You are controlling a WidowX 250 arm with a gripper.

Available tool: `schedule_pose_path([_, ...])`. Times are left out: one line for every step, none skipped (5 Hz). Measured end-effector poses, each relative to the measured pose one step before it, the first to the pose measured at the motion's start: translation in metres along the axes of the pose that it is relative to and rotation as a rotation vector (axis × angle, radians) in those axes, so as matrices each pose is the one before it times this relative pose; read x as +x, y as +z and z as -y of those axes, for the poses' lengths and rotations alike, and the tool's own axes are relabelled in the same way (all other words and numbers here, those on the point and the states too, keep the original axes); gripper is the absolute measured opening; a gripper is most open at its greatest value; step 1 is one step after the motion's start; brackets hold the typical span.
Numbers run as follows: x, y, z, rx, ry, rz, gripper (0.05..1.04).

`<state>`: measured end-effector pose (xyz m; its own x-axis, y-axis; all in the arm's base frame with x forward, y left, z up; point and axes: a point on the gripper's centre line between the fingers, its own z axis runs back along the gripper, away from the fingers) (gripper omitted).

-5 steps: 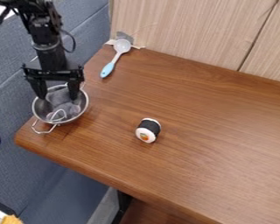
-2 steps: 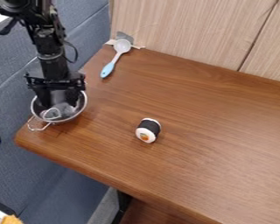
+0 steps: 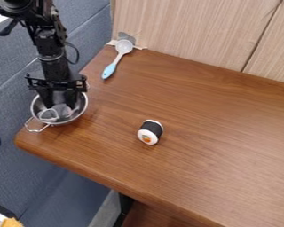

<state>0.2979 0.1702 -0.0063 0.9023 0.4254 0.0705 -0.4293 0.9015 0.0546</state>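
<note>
The gripper (image 3: 60,103) hangs at the left, its fingers pointing down inside a round metal bowl (image 3: 81,110). The fingers stand apart, with a greyish, see-through thing at their tips; whether they touch it I cannot tell. A thin wire loop (image 3: 48,116) lies at the bowl's near left side. The bowl sits by the table's left edge, its wire handle (image 3: 32,126) towards the lower left. A toy sushi roll (image 3: 150,132), black and white with an orange centre, lies right of the bowl.
A spoon (image 3: 109,71) with a light blue handle lies at the table's far left corner, by the wooden wall panel (image 3: 191,33). The brown table (image 3: 221,133) stretches right. Its near edge runs from the lower left towards the bottom right.
The gripper has shifted slightly down and its fingers have come closer together. The bowl has moved a little up and left, and the wire loop has shifted left with its handle.
</note>
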Motion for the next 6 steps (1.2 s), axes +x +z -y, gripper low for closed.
schedule_pose_path([-0.00102,-0.00028,0.00636,-0.0077,-0.0211,-0.0007,0.576])
schedule_pose_path([-0.00107,0.0015,0.00577,0.0019,-0.0171,0.0009,0.576])
schedule_pose_path([-0.00028,0.00998,0.00193,-0.0104,-0.0037,0.0248,0.576])
schedule_pose_path([0.0002,0.01802,0.00182,-0.0101,-0.0144,0.0357,0.576])
schedule_pose_path([0.00284,0.0186,0.00791,-0.0236,-0.017,0.0386,0.576])
schedule_pose_path([0.00142,0.01949,0.02469,-0.049,-0.0747,0.0442,0.576])
